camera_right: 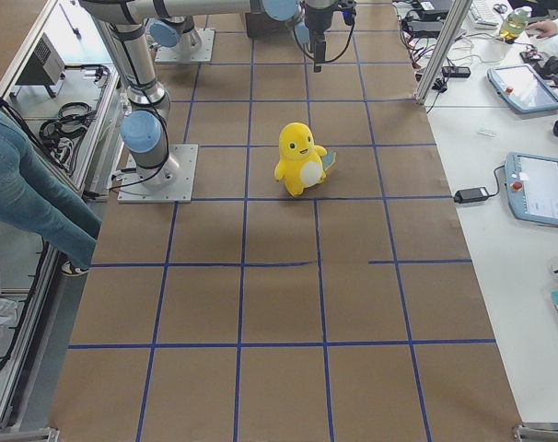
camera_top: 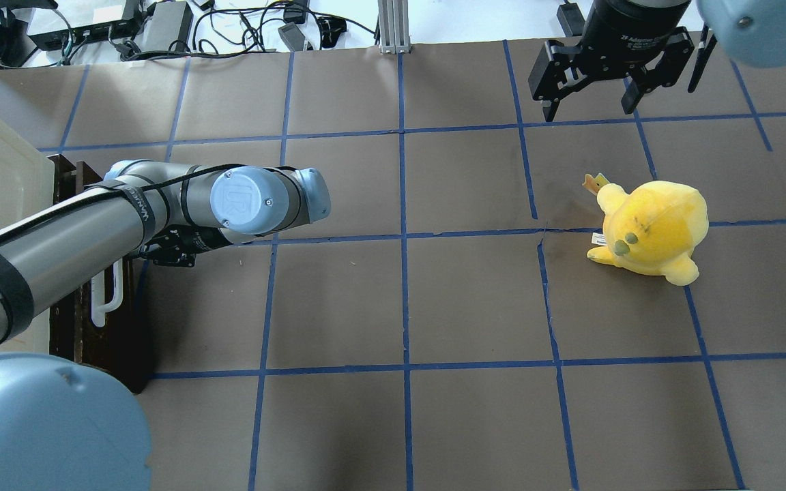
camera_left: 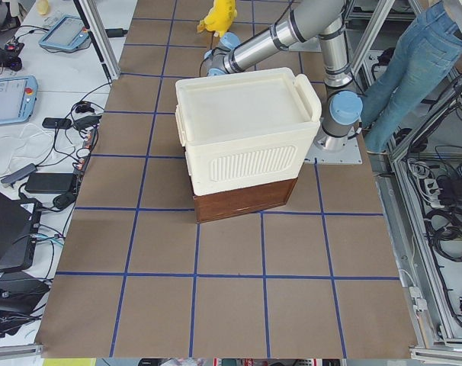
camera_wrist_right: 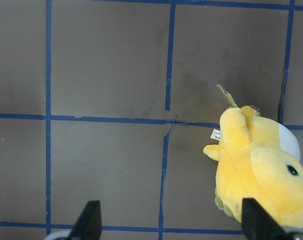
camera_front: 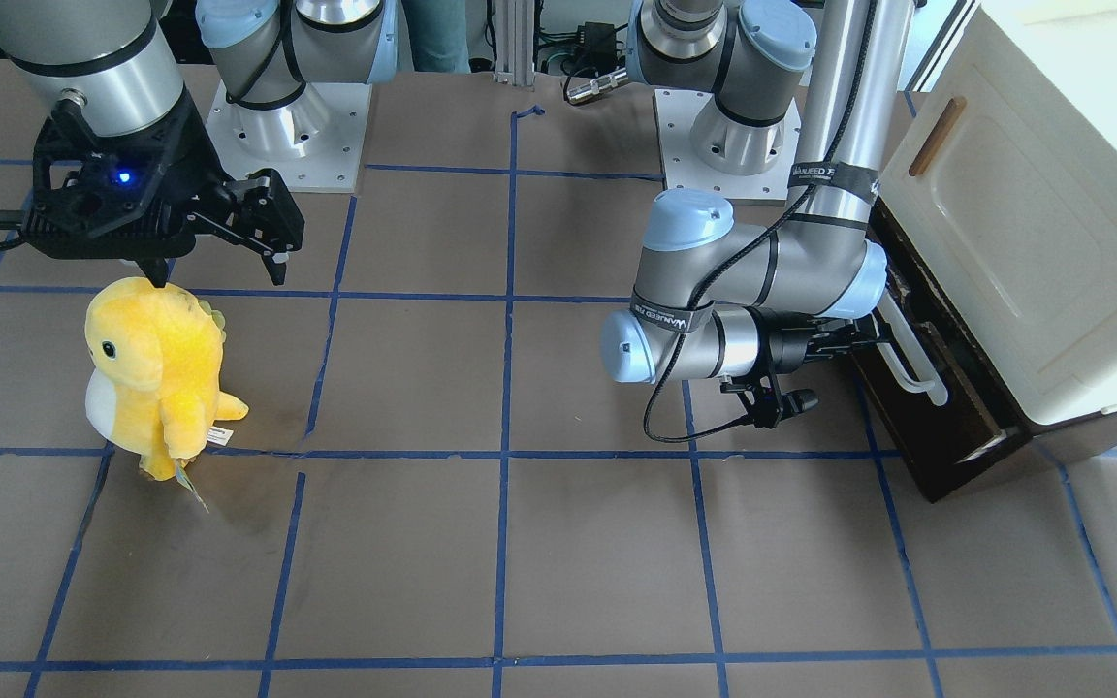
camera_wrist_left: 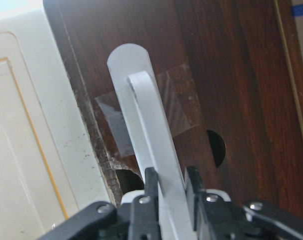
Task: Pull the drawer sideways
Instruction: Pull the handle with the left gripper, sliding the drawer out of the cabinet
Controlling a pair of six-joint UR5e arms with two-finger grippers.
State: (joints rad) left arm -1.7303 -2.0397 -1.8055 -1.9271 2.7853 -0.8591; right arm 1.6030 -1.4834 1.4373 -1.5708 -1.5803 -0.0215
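the bench [camera_front: 558, 543], covered in brown board with a blue tape grid, is seen whole. at its end on the robot's left a cream cabinet [camera_front: 1034, 223] is stood, and under it the drawer [camera_front: 941, 441] is found, its dark brown front turned toward the middle of the bench. how far the drawer is out cannot be judged firmly; it appears barely started, if at all.

the left arm [camera_top: 93, 225] is laid low and level across that end, probably so that the pull can be made straight along the bench surface, sideways away from the cabinet.

a yellow plush toy [camera_top: 649, 232] is stood near the opposite end, well apart from the drawer, and is not taken to be part of the work. above and just beyond it the right hand [camera_top: 587, 109] is held with its fingers spread and nothing between them, seemingly parked out of the way.

the left hand [camera_wrist_left: 171, 180] is pressed onto the white bar handle [camera_wrist_left: 141, 125], which is pinched between the two fingers [camera_wrist_left: 151, 182] near the middle of the bar. the grip is taken across the bar's thin section, so that the drawer can be drawn by it without slipping. the pull itself is judged to be the step in hand.
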